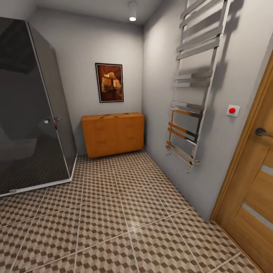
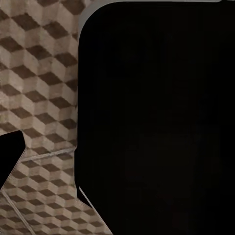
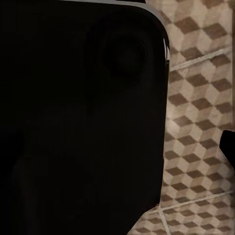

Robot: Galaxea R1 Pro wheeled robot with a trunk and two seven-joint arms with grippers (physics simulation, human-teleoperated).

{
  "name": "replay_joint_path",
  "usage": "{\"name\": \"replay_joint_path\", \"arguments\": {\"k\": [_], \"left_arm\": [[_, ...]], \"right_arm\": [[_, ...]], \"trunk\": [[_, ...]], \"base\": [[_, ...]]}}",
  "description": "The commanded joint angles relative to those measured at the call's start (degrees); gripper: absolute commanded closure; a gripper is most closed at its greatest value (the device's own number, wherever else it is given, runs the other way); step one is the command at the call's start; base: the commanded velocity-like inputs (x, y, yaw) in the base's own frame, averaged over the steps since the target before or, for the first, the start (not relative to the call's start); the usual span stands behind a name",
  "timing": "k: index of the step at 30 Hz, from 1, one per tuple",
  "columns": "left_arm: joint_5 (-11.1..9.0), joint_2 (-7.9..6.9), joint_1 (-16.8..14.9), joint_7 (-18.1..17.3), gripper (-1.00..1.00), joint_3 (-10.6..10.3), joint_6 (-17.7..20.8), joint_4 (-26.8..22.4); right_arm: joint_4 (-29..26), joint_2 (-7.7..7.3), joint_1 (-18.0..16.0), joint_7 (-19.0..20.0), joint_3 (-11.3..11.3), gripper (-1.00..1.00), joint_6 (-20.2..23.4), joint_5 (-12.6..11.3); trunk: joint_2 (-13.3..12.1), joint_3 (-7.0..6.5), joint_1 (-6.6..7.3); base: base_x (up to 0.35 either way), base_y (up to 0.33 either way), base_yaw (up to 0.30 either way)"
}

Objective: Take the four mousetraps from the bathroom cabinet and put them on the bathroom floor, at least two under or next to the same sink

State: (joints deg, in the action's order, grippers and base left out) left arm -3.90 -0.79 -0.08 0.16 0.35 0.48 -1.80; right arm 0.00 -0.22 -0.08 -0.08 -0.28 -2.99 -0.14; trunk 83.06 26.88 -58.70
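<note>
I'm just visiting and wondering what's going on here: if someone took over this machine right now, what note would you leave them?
Grippers: the wrist views look down past dark robot parts at the tiles; whether either gripper is open or shut cannot be told.
Things: the cabinet stands against the far wall, between the dark glass shower enclosure and the chrome towel rail. Small dark shapes lie on its top, too small to identify as mousetraps.
Done: nothing apparent; no trap lies on the visible bathroom floor.
Left: drive to the cabinet, collect four mousetraps, put all on the floor, two by the sink.
</note>
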Motion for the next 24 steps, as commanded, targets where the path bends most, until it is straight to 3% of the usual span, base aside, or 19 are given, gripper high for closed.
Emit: {"name": "replay_joint_path", "arguments": {"k": [1,24], "left_arm": [[-0.41,0.0,-0.01,0.02,-1.0,0.0,0.05,-0.04],[-0.41,0.0,-0.01,0.02,-1.0,0.0,0.05,-0.04]], "right_arm": [[0.0,-0.01,-0.01,-0.01,-0.04,-1.0,-0.17,-0.06],[0.0,-0.05,-0.01,-0.01,-0.07,-1.0,-0.17,-0.3]], "trunk": [[0.02,0.05,-0.03],[0.02,0.05,-0.03]], "base": [[0.332,0.0,0.008],[0.332,0.0,0.001]]}}
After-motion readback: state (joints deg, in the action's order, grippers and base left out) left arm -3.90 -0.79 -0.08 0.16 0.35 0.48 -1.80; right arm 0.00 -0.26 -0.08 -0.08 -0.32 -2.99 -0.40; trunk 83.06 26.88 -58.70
